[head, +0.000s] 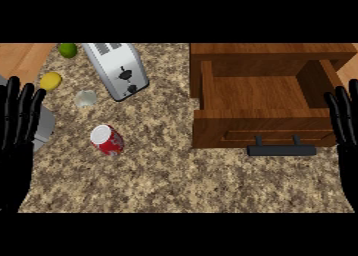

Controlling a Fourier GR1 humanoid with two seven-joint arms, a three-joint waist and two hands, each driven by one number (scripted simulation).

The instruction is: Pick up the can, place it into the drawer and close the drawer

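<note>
2 black hands, left [12, 125] and right [350, 125], rest released at the side edges. The red cylindrical can [107, 139] stands upright on the speckled bench [174, 175], left of the open wooden drawer [259, 92]. It could tip when grasped, or catch the drawer's near wall.

Worktop [174, 175]: speckled granite look, brown-beige. Drawer [259, 95] beside right hand [352, 145]: brown wood grain, dark handle [281, 150]. Toaster [117, 70]: brushed metal sheen. Can [107, 140] near left hand [12, 130]: glossy red, pale top. Hands: black, slight gloss.
</note>
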